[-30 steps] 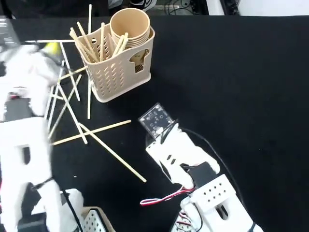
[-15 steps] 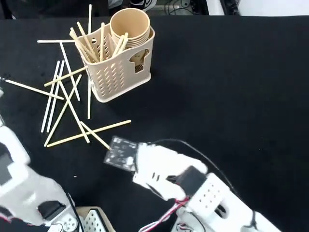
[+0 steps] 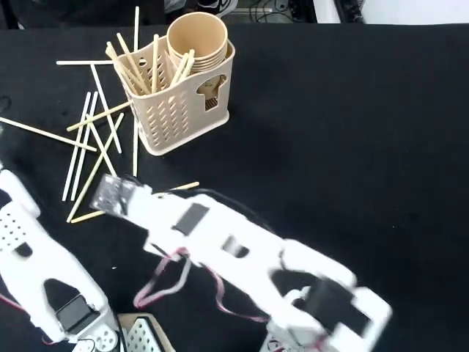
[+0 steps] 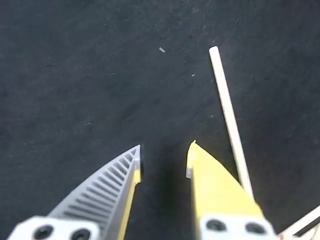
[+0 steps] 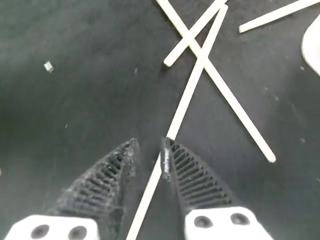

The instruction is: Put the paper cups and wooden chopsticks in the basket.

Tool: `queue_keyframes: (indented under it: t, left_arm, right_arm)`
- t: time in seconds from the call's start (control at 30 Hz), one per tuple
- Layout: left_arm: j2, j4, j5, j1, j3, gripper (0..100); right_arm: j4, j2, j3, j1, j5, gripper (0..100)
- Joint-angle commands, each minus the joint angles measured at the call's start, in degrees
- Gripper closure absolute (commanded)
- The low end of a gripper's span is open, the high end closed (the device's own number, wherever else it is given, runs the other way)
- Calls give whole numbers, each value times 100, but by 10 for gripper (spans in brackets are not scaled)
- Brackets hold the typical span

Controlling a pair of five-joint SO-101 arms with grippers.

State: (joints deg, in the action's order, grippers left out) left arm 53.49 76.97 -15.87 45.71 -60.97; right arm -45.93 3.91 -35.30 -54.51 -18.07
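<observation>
The beige slotted basket [image 3: 183, 99] stands at the back left with stacked paper cups [image 3: 196, 40] and several chopsticks [image 3: 135, 70] upright in it. Several loose wooden chopsticks [image 3: 91, 150] lie crossed on the black table to its left and front. My right arm [image 3: 220, 242] stretches over them. Its gripper [image 5: 148, 145] is narrowly open just above one chopstick [image 5: 192, 87] that runs under the fingertips. My left gripper [image 4: 165, 147] is open over bare table, with one chopstick [image 4: 227, 107] lying beside its yellow finger [image 4: 215, 190].
The left arm [image 3: 33, 257] stands at the front left edge. A perforated metal piece [image 3: 143, 334] sits at the front edge. Black table [image 3: 352, 147] stretches away to the right of the basket.
The right arm swung from the table's middle leftward and now reaches over the loose chopsticks. The left arm drew back from beside the basket toward the front left.
</observation>
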Motion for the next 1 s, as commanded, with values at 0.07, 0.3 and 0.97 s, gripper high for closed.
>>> queue_keyframes:
  t: [0.07,0.3,0.97]
  left_arm:
    - [888,730,-695,-75,-2615,840]
    - [1495,791,-1064,-119,-3451,840]
    - [1512,589,-1204,-198,-3222,840]
  right_arm:
    - [44,-1156,1182,-18,79,905]
    - [44,-1719,1534,18,70,906]
    - [-826,-927,1710,176,26,985]
